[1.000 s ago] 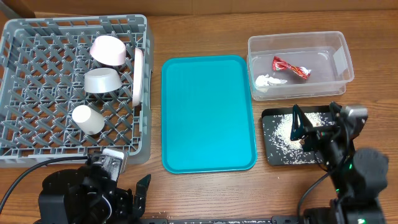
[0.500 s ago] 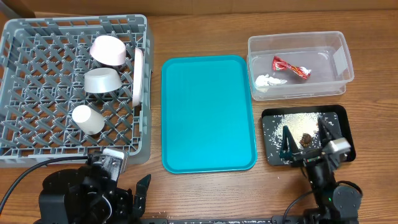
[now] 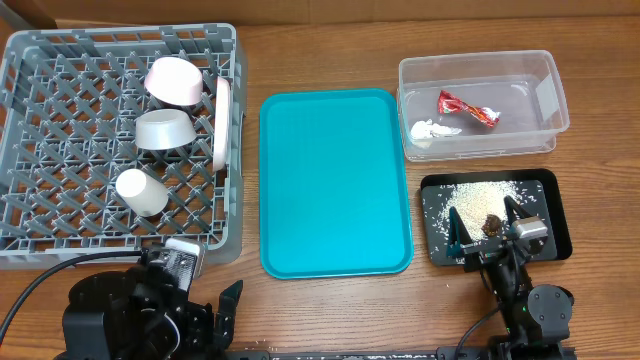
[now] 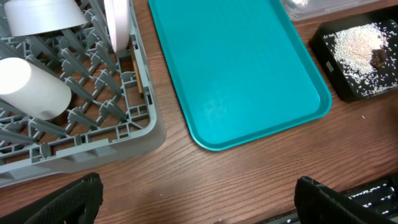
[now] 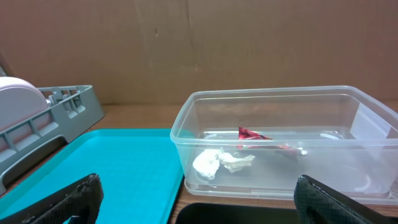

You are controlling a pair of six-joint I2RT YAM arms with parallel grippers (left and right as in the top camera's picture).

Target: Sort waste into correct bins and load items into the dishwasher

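The clear tub holds the red-and-silver wrapper and the white tissue; both show in the right wrist view, wrapper and tissue. The black tray holds rice grains and the brown lump. The grey rack holds the pinkish bowl, grey bowl, white cup and the plate on edge. My right gripper is open and empty, well above the black tray. My left gripper is open and empty at the table's front left.
The teal tray lies bare in the middle between rack and tub. A brown cardboard wall stands behind the table. Bare wood table lies in front of the teal tray.
My right arm has drawn back toward the front edge and lowered, its open fingers now over the black tray's near side. The left arm has not moved.
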